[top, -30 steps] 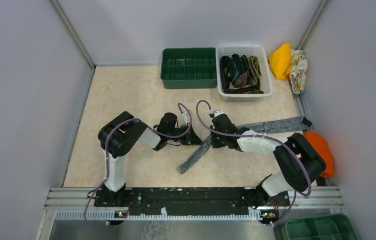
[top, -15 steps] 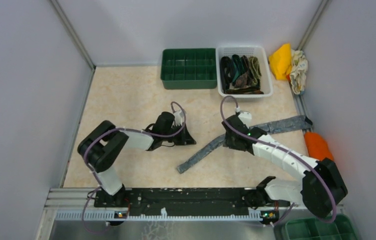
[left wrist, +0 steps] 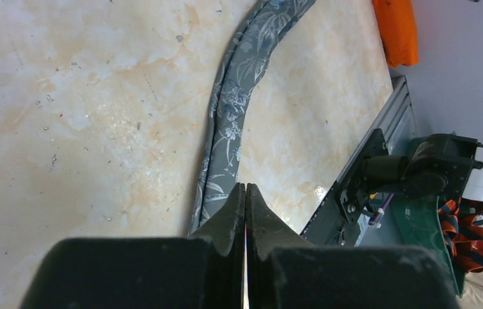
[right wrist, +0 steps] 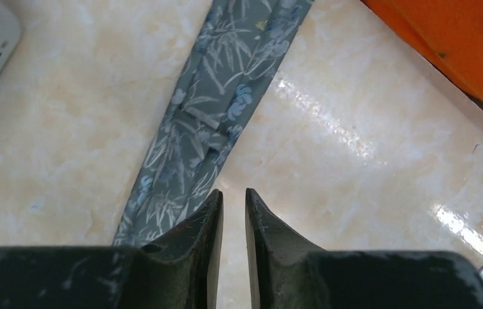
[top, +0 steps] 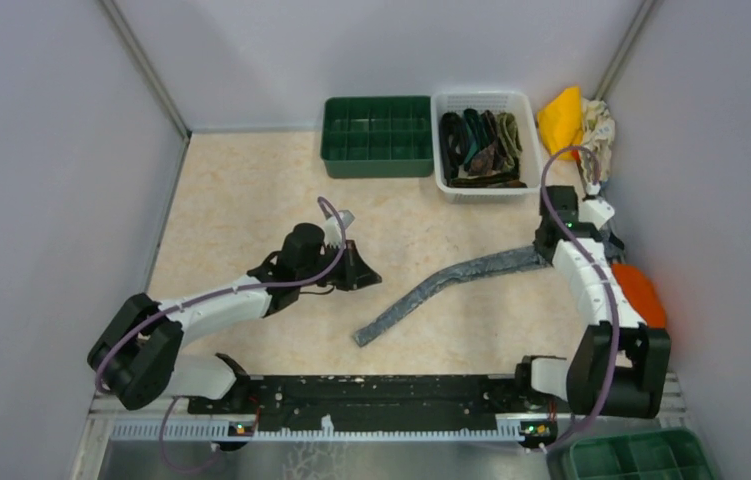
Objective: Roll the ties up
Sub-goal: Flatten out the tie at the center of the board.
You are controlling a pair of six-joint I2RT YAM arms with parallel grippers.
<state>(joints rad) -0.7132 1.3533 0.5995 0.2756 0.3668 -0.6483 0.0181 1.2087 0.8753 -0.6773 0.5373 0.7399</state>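
Note:
A grey patterned tie (top: 451,278) lies flat on the table, bending from the near middle toward the right. It shows in the left wrist view (left wrist: 229,116) and the right wrist view (right wrist: 206,129). My left gripper (top: 367,280) (left wrist: 246,187) is shut and empty, well above the table, left of the tie's middle. My right gripper (top: 545,247) (right wrist: 233,193) hovers over the tie's wide right end, its jaws a narrow gap apart with nothing between them. Several dark ties (top: 481,145) lie in the white basket (top: 486,97).
A green divided tray (top: 376,103) stands left of the basket at the back. A yellow cloth (top: 561,120) lies at the back right. An orange cloth (top: 641,290) (right wrist: 457,45) lies by the right wall. Another green tray (top: 641,455) sits off the table, near right.
My right gripper has swung from the middle of the tie to its wide right end. The tie lies much as before. My left gripper has drifted slightly left.

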